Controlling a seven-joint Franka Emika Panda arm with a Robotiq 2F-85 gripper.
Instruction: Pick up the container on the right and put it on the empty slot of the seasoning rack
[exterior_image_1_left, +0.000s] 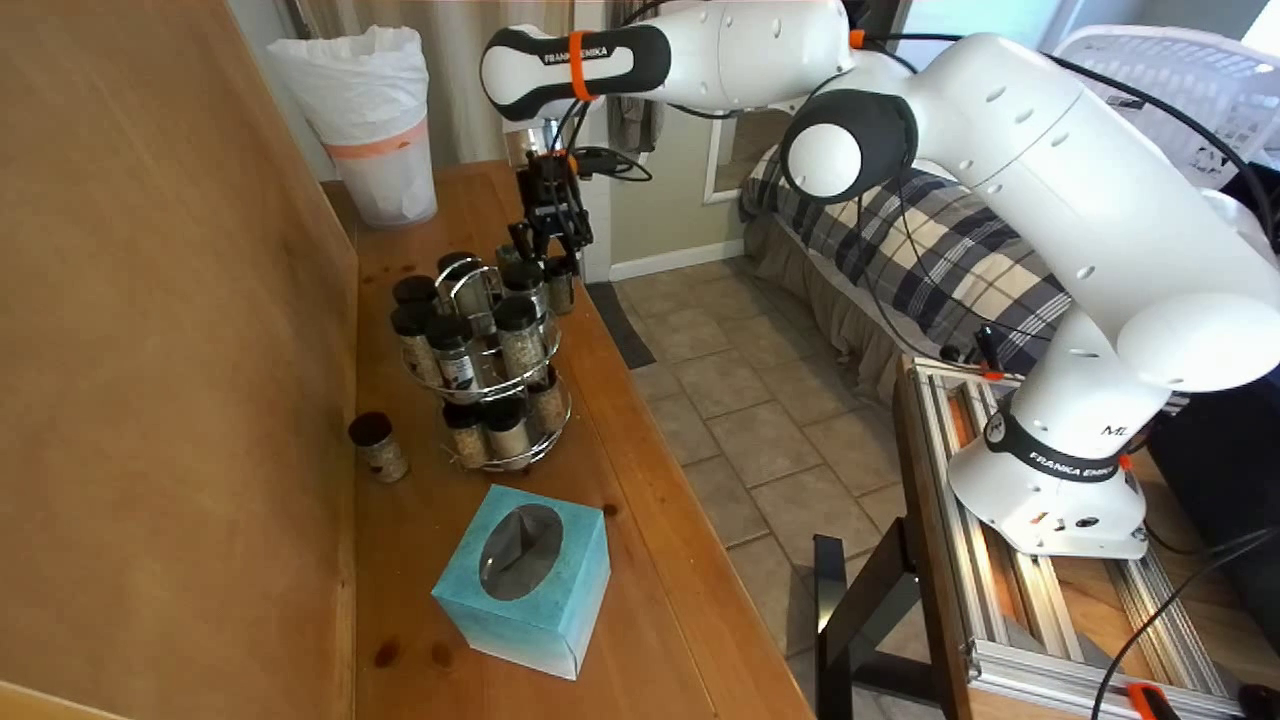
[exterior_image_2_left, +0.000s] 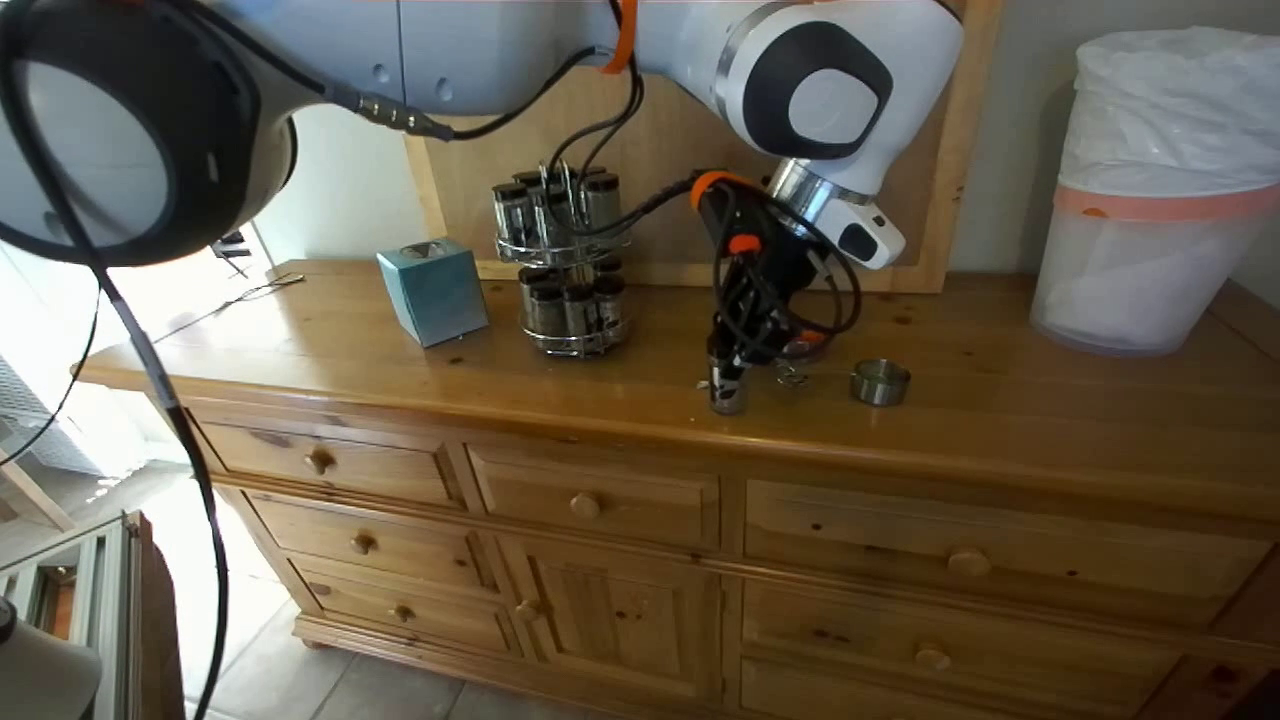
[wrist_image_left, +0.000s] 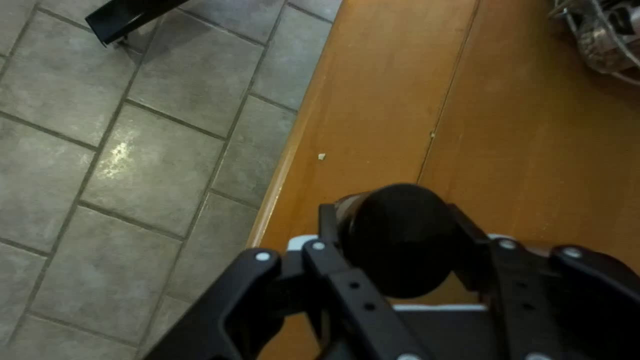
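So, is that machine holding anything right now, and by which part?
It can't be told for certain: the tool closely flanks a jar on both sides near its black lid, but whether it actually grips is unclear.

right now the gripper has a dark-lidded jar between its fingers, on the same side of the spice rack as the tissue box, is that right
No, the side is wrong. The gripper does have the dark-lidded jar between its fingers, but on the opposite side of the spice rack from the tissue box; both exterior views show the rack between the two.
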